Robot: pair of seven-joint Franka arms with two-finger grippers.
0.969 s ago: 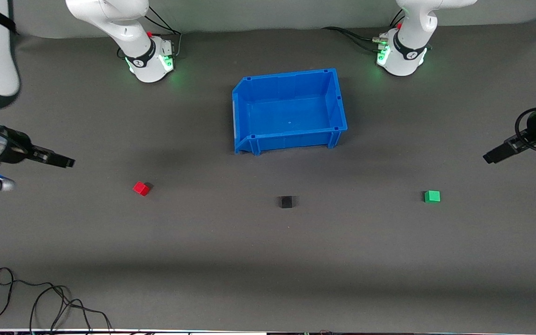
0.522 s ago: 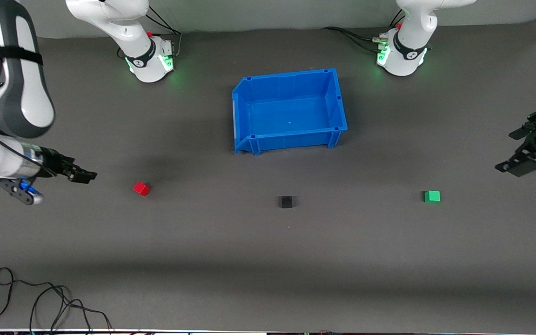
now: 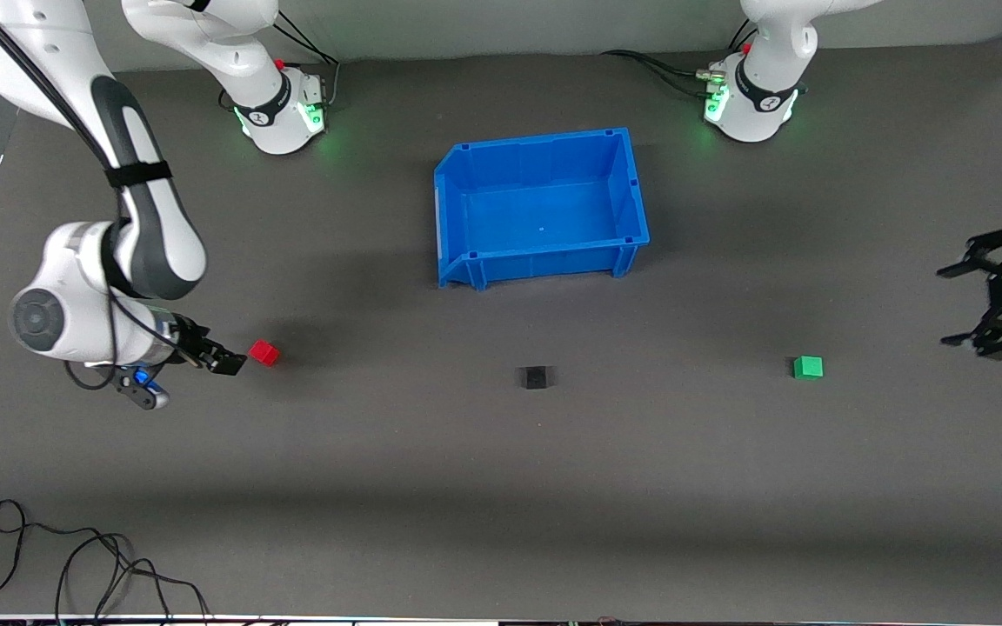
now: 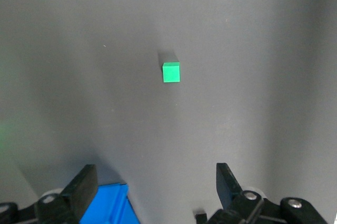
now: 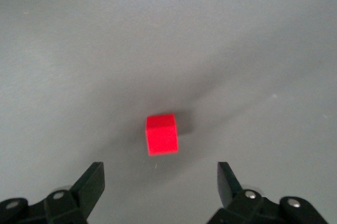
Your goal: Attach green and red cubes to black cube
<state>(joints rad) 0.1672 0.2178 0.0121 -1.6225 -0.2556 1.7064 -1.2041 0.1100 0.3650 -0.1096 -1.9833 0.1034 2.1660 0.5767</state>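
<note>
The red cube, black cube and green cube lie apart in a row on the dark table. My right gripper is well above the table near the red cube, toward the right arm's end of the table. In the right wrist view it is open, with the red cube just ahead of its fingertips. My left gripper is open over the table's edge at the left arm's end, off from the green cube. In the left wrist view it is open, with the green cube well ahead.
An empty blue bin stands between the arm bases, farther from the front camera than the black cube; its corner shows in the left wrist view. A black cable lies near the front edge at the right arm's end.
My right gripper has come down and moved toward the red cube, still well above the table. My left gripper has turned near the table's end.
</note>
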